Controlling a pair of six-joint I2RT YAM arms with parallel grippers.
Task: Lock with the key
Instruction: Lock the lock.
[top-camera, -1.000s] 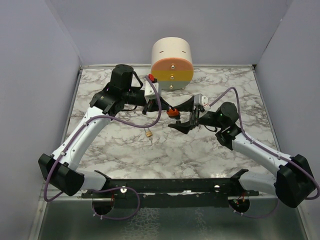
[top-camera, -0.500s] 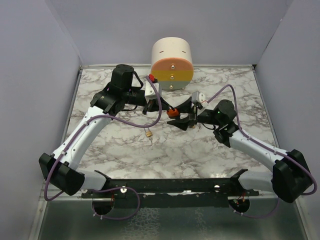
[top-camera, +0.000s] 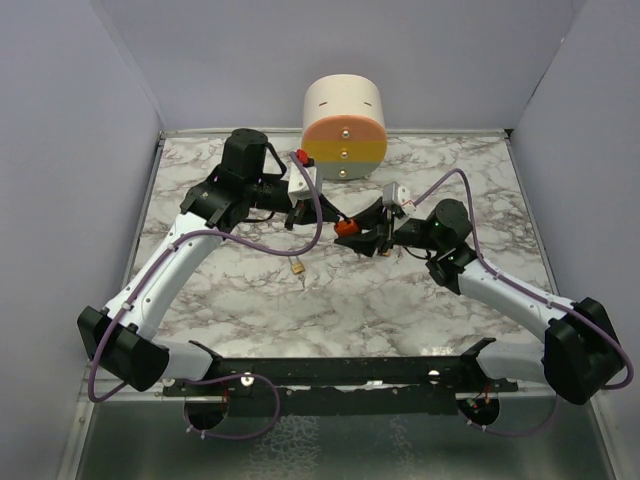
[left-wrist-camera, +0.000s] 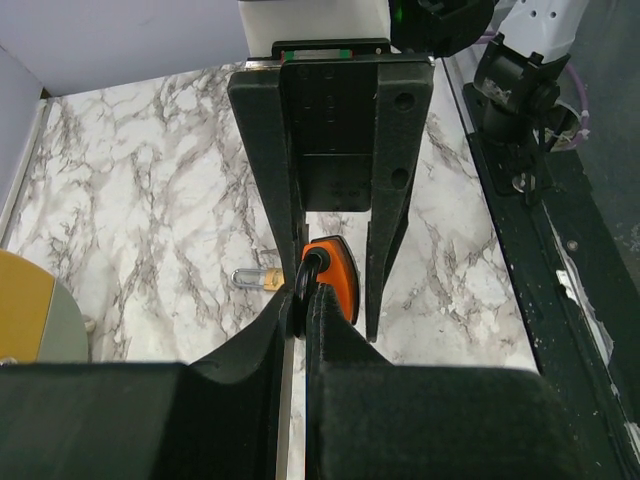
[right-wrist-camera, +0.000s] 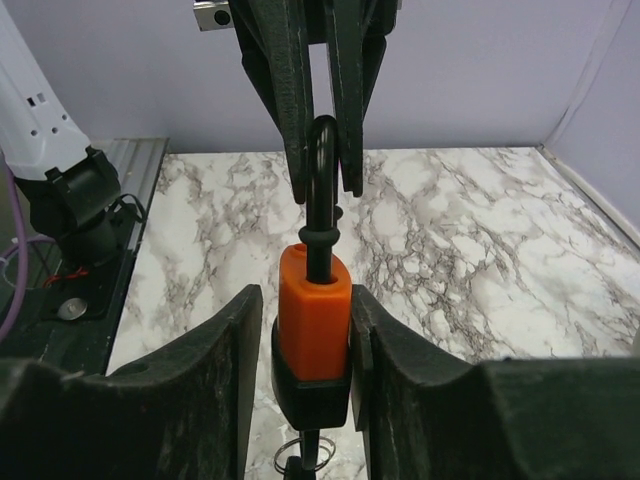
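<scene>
- A small brass padlock (top-camera: 298, 268) lies loose on the bench (top-camera: 400, 300), nearest the arm bases.
- The right claw (right-wrist-camera: 306, 300) has narrowed over the last second and is still closing around the orange padlock's body, to steady it for the key.
- The key (right-wrist-camera: 300, 462) seems to hang beneath the padlock, cut off at the frame edge.
- Beyond, the left claw (left-wrist-camera: 303, 300) is clenched on the shackle (right-wrist-camera: 322, 170).

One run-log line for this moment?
left tool: shut on shackle | right tool: closing around orange padlock body, held above table | small brass padlock: lying on table
</scene>
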